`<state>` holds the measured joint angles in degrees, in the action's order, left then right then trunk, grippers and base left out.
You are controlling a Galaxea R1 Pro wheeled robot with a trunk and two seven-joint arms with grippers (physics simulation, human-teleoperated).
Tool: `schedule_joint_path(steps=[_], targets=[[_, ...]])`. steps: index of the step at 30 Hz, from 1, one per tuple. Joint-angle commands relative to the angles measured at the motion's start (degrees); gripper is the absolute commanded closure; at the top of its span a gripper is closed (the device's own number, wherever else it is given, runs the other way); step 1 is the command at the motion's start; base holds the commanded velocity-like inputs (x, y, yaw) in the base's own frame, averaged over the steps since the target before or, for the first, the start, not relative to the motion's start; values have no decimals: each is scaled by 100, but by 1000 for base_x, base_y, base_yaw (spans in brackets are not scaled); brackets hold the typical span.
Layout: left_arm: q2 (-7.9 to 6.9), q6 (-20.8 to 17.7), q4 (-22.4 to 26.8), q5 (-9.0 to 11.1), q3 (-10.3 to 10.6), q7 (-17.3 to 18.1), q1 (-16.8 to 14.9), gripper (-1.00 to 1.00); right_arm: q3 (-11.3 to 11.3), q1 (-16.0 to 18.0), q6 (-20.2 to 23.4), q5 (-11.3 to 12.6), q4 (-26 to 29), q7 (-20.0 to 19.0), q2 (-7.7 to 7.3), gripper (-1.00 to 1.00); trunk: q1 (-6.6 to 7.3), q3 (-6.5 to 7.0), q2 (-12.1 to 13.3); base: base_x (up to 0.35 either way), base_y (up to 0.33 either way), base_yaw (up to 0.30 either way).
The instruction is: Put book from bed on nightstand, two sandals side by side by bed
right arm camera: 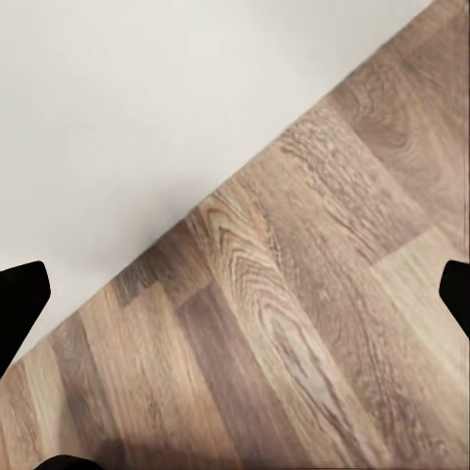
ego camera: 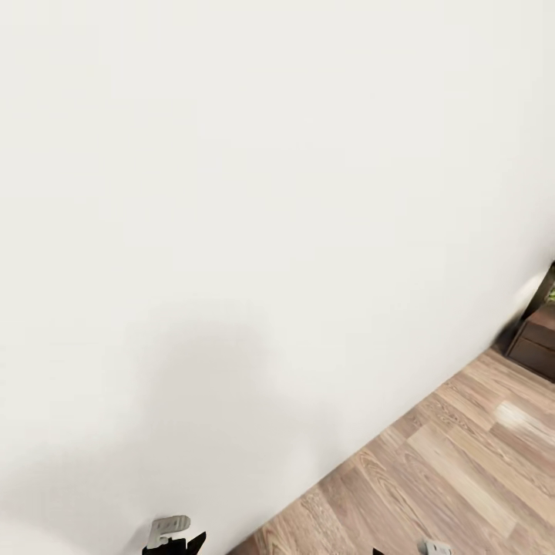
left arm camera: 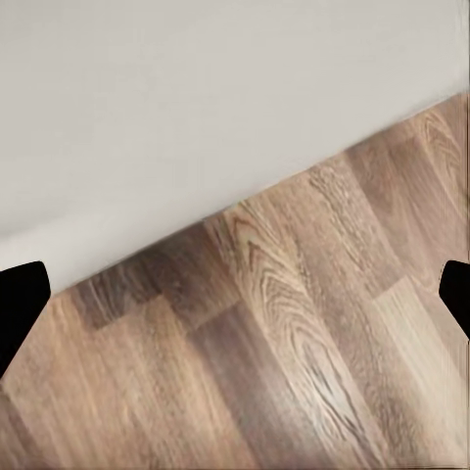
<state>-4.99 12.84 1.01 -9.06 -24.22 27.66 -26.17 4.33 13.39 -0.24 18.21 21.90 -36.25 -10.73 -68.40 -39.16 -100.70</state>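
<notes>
Nightstand-like dark cabinet (ego camera: pixel 539 339) sat at the head view's far right edge against the white wall (ego camera: pixel 231 193), across the plank floor (ego camera: pixel 462 478); book, bed and sandals were out of sight. Left wrist view: left gripper (left arm camera: pixel 235 294) jaws wide, empty, over floor. Right wrist view: right gripper (right arm camera: pixel 235 294) likewise. Risk: driving into the close wall. No writing was legible.

A wall (ego camera: pixel 231 193) stands ahead, with floor (ego camera: pixel 462 462) at right.
</notes>
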Motion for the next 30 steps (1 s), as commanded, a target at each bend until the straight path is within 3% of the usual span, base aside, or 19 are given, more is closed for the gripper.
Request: schedule_joint_path(steps=[1, 30], targets=[[-2, 29, -4, -62, -48, 11, -2, -100, 11, 6, -2, 24, -11, -31, 1, -100, 1, -5, -2, 0, 0, -300], [-2, 27, -4, -60, -48, 11, -2, -100, 15, 6, -2, 12, -11, -26, 1, -100, 1, -5, -2, 0, 0, -297]])
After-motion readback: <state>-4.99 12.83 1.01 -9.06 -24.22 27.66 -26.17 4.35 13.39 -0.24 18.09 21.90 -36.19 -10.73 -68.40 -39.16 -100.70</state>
